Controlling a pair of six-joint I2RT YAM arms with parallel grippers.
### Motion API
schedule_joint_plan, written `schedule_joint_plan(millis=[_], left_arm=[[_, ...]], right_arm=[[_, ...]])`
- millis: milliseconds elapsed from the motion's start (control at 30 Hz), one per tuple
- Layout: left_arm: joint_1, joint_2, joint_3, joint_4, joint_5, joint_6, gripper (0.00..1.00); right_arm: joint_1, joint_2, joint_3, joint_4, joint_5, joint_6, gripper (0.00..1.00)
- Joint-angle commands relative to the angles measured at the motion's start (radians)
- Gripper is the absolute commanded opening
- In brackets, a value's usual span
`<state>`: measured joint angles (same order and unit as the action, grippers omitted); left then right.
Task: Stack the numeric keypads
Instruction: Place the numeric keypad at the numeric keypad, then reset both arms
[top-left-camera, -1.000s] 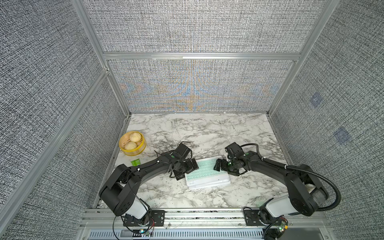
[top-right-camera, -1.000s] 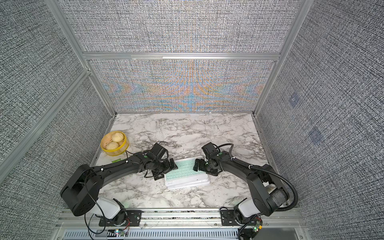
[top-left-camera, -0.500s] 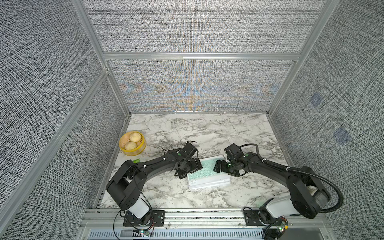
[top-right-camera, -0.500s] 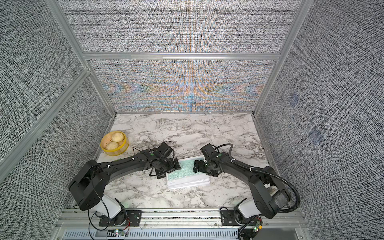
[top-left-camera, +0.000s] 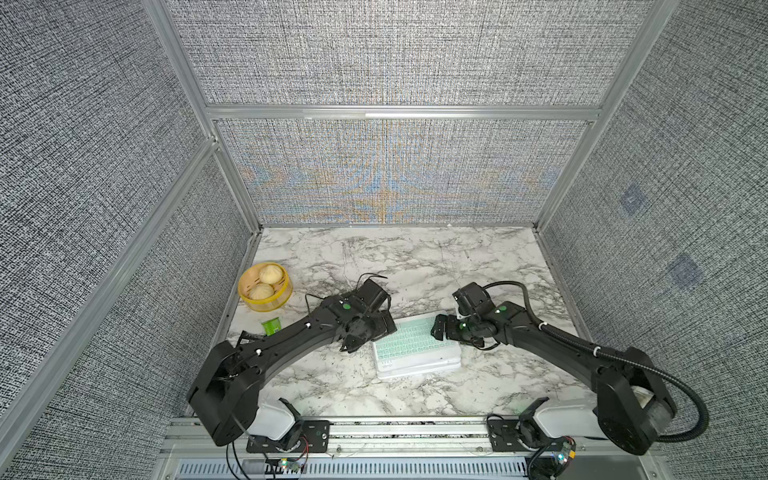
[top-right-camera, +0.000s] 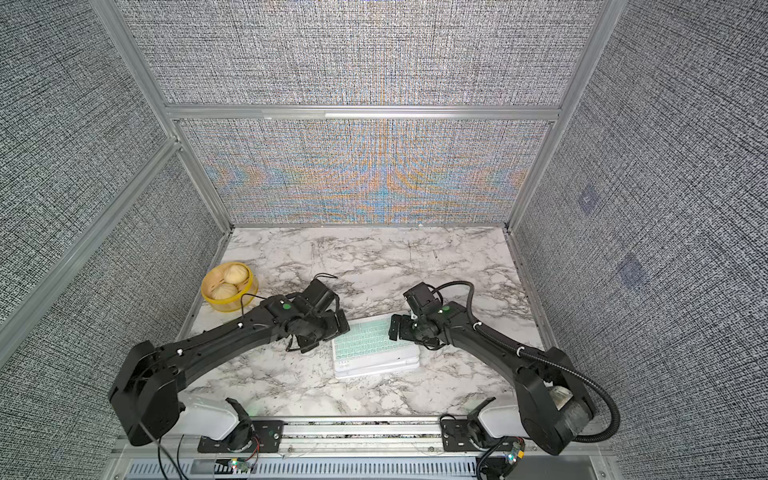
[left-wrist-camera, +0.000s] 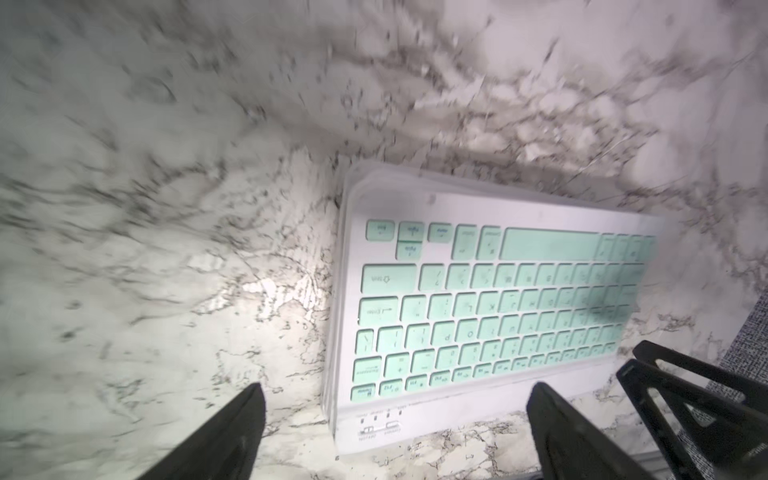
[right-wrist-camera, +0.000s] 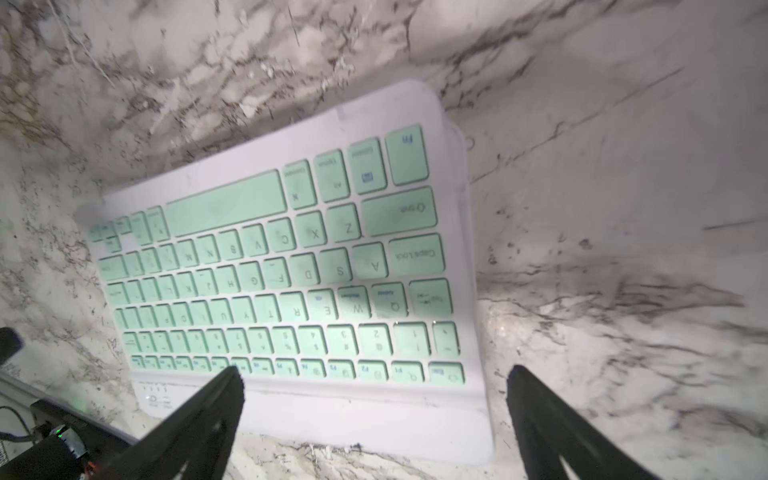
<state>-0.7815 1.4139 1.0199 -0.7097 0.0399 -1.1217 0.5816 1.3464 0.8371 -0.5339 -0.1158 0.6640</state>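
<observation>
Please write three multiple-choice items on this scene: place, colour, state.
1. Where is the yellow steamer basket? A. at the left edge of the table B. on the keypads C. at its middle
2. What colour are the keys of the top keypad? A. pink B. mint green C. yellow
3. How do the jaws of the left gripper stand? A. shut B. open C. hidden
Answers: 1 A, it sits against that edge; 2 B, both wrist views show green keys; 3 B, they stand wide apart.

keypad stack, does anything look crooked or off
Slightly. The mint-green-keyed, white-framed top keypad does not sit flush: white edges of the keypads beneath peek out along the near side, so the stack is a little staggered. Nothing looks damaged or spilled.
</observation>
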Motion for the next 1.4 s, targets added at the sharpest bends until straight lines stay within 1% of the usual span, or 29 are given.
schedule_joint_plan(millis=[0, 67, 133, 233, 267, 333, 400, 433, 500, 600, 667, 767, 833, 900, 1033, 1067, 1100, 1233, 1367], left_arm=[[0.016, -0.046, 0.077, -0.162, -0.237, 0.116, 0.99], [0.034, -0.072, 0.132, -0.184, -0.347, 0.200, 0.99], [0.076, -0.086, 0.174, -0.182, -0.448, 0.288, 0.99], [0.200, -0.103, 0.190, -0.098, -0.577, 0.461, 0.99], [0.252, -0.108, 0.181, -0.041, -0.614, 0.544, 0.99], [0.331, -0.132, 0.125, 0.130, -0.667, 0.718, 0.99], [0.392, -0.172, -0.003, 0.395, -0.692, 0.915, 0.99], [0.416, -0.192, -0.067, 0.531, -0.694, 0.976, 0.99], [0.483, -0.223, -0.216, 0.786, -0.645, 1.067, 0.99], [0.548, -0.204, -0.379, 1.072, -0.626, 1.154, 0.99], [0.573, -0.159, -0.433, 1.164, -0.622, 1.161, 0.99], [0.595, -0.085, -0.466, 1.207, -0.590, 1.137, 0.99], [0.600, -0.033, -0.494, 1.287, -0.588, 1.154, 0.99], [0.612, 0.010, -0.509, 1.323, -0.591, 1.129, 0.99], [0.625, 0.081, -0.605, 1.556, -0.553, 1.143, 0.99], [0.631, 0.073, -0.613, 1.561, -0.545, 1.135, 0.99], [0.643, 0.055, -0.614, 1.530, -0.520, 1.112, 0.99], [0.726, 0.039, -0.664, 1.585, -0.377, 1.057, 0.99], [0.748, 0.057, -0.659, 1.581, -0.297, 1.057, 0.99]], right_arm=[[-0.009, -0.030, 0.051, -0.048, 0.135, -0.051, 0.99], [-0.018, -0.046, 0.088, -0.061, 0.216, -0.072, 0.99], [-0.031, -0.059, 0.122, -0.062, 0.304, -0.094, 0.99], [-0.060, -0.080, 0.150, -0.051, 0.442, -0.118, 0.99], [-0.073, -0.088, 0.150, -0.036, 0.484, -0.126, 0.99], [-0.100, -0.105, 0.150, 0.001, 0.548, -0.145, 0.99], [-0.135, -0.121, 0.147, 0.052, 0.601, -0.161, 0.99], [-0.152, -0.125, 0.143, 0.067, 0.616, -0.157, 0.99], [-0.200, -0.129, 0.133, 0.097, 0.637, -0.144, 0.99], [-0.245, -0.123, 0.117, 0.132, 0.672, -0.130, 0.99], [-0.252, -0.121, 0.085, 0.198, 0.716, -0.154, 0.99], [-0.259, -0.115, 0.052, 0.275, 0.763, -0.179, 0.99], [-0.261, -0.099, 0.042, 0.300, 0.786, -0.193, 0.99], [-0.262, -0.073, 0.049, 0.301, 0.797, -0.198, 0.99], [-0.262, -0.017, 0.065, 0.289, 0.792, -0.198, 0.99], [-0.261, -0.006, 0.067, 0.289, 0.782, -0.197, 0.99], [-0.261, 0.001, 0.066, 0.292, 0.768, -0.197, 0.99], [-0.260, 0.020, 0.024, 0.384, 0.750, -0.206, 0.99], [-0.250, 0.036, -0.022, 0.507, 0.717, -0.261, 0.99]])
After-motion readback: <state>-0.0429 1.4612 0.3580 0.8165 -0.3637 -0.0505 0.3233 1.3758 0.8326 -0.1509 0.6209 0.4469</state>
